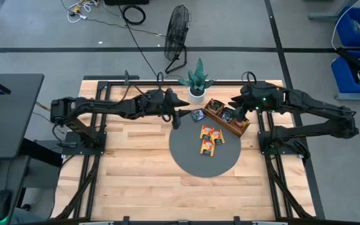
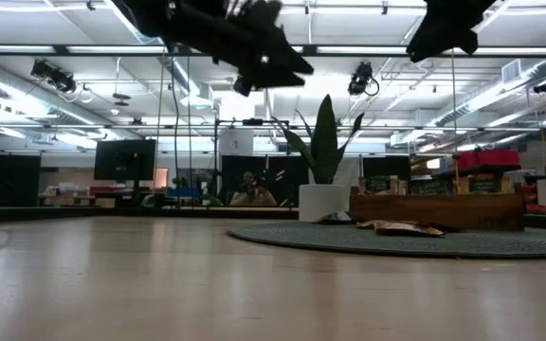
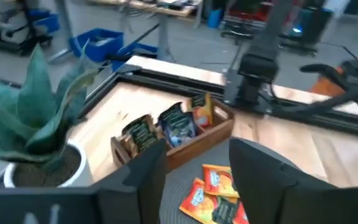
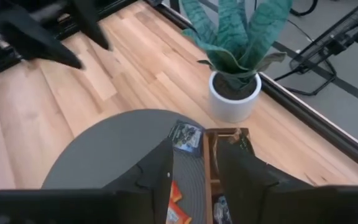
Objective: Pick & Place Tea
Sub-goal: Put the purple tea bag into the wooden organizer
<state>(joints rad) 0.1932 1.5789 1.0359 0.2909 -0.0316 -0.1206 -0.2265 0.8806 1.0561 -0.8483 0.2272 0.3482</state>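
Observation:
A round grey mat (image 1: pixel 195 164) lies on the wooden table. A brown wooden tray (image 1: pixel 216 107) rests on the mat's far right edge, with tea sachets (image 3: pixel 178 127) standing in its compartments. Three orange tea sachets (image 1: pixel 209 133) (image 1: pixel 206 147) lie flat on the mat. A dark blue one (image 4: pixel 185 137) lies flat by the tray's left end. My left gripper (image 3: pixel 197 186) hangs open above the mat's far left edge (image 1: pixel 180 116). My right gripper (image 4: pixel 194 180) hangs open high above the tray (image 1: pixel 239 110). Neither has anything between its fingers.
A potted plant (image 1: pixel 197 82) stands at the table's far edge, between the two grippers and just behind the mat. A floor fan (image 1: pixel 177 31) stands beyond the table. The mat's near half and the wood on the near side lie bare.

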